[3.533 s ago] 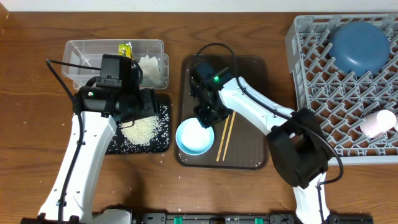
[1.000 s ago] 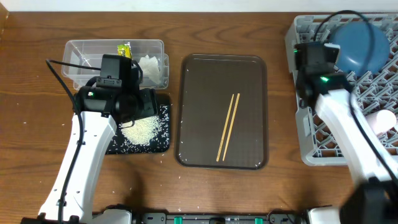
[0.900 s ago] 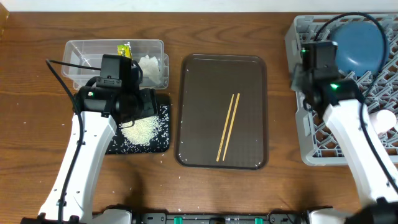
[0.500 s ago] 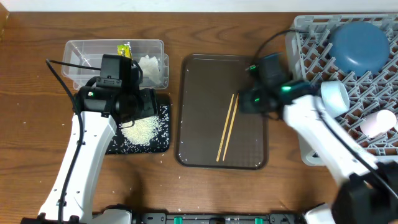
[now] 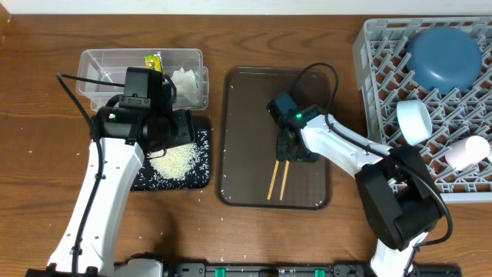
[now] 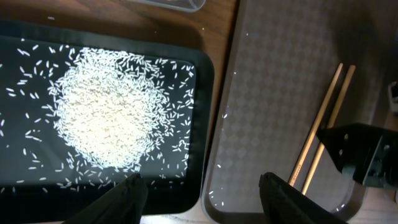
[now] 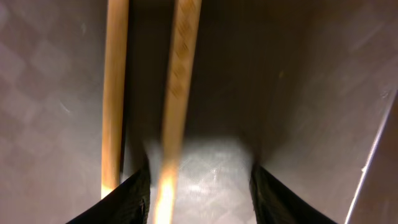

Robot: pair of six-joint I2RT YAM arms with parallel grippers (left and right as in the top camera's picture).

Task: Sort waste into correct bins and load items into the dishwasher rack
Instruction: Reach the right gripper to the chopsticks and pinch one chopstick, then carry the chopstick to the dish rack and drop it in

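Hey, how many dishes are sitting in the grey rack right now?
3: a blue plate at the back, a pale blue bowl near the rack's left edge, a pink cup at the right. Others may lie out of frame.

Waste binned, dishes racked, chopsticks out.
Tissue [image 5: 187,83] and wrapper [image 5: 155,61] sit in the clear tub [image 5: 115,69], far left; rice [image 5: 175,160] is heaped in the black tray [image 5: 201,183] just nearer. The grey rack [image 5: 377,92], right, holds the blue plate [image 5: 444,55], the bowl [image 5: 413,121] on edge and the pink cup [image 5: 467,151]. Two chopsticks [image 7: 179,74] lie side by side in the middle.
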